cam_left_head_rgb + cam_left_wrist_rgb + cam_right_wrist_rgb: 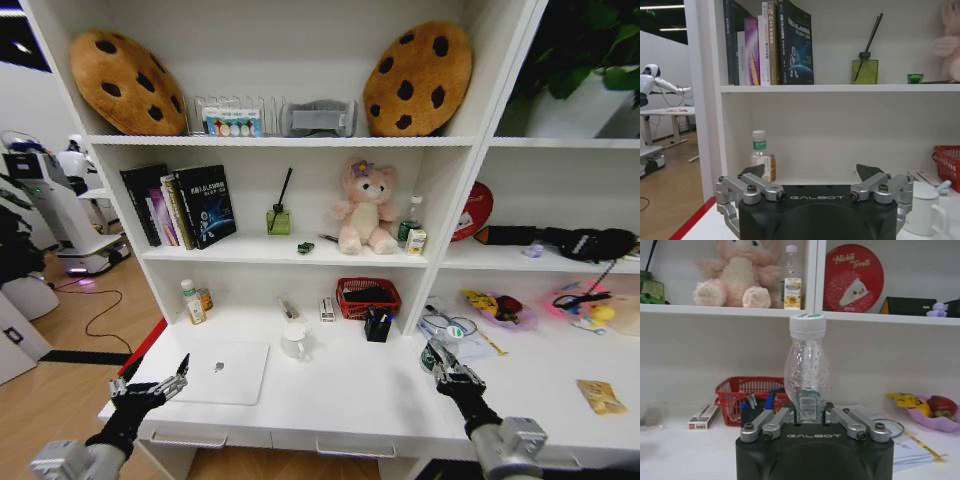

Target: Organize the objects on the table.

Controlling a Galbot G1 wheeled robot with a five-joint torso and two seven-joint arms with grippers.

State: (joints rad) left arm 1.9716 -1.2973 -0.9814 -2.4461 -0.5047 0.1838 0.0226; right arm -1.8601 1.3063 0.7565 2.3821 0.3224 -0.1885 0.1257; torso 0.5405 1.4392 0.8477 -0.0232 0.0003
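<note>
Two grippers are seen over the table [330, 400]. An empty clear bottle [807, 371] is clamped low on its body by the right gripper [447, 366], kept upright, likely for carrying. The left gripper [150, 385] is held spread and empty beside the laptop [222, 371].

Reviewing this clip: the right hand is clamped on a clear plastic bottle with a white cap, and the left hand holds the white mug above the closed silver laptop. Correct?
Not quite. The left hand holds nothing: the left wrist view shows its fingers spread and empty, and the white mug stands on the white desk beyond the closed silver laptop. The right hand is indeed clamped on the clear plastic bottle with a white cap.
</note>
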